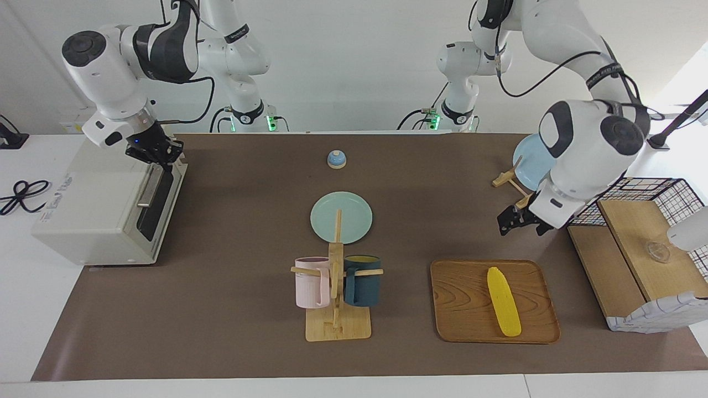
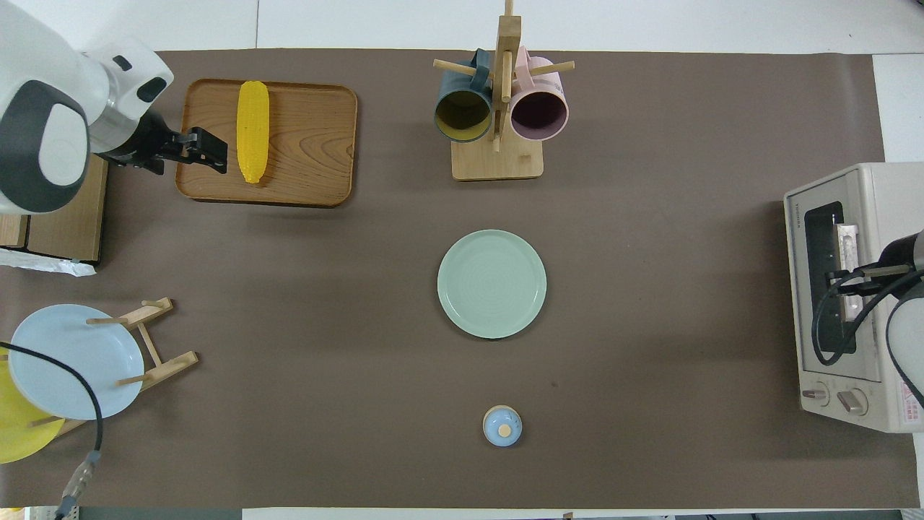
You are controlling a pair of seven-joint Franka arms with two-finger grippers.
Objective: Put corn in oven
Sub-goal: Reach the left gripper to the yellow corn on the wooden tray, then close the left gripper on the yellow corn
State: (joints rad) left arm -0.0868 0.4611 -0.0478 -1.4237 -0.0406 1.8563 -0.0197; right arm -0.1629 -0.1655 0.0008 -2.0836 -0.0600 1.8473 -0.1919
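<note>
The right gripper has its fingers together at the top edge of the boxy cream-white toaster oven, just by the metal bar handle of its dark glass door; whether they pinch the handle or merely rest against it cannot be told. The door looks closed. The left gripper hangs with its fingers apart above the brown worktop, over the end of the rounded wooden tray, beside the corn cob. The bright yellow corn cob lies crosswise on that tray, untouched, well apart from the oven, which stands at the right arm's end of the worktop. As a judgement, the main risk at the oven is a poor hold: fingers shut beside the handle, not around it, would slip off on the pull and leave the door closed, or drag the light oven across the mat. At the tray, the round cob could roll away from fingers that come down off its centre line, or the tips could strike the tray rim and shift it. The wooden mug stand between tray and oven is an obstacle to any low carry.
</note>
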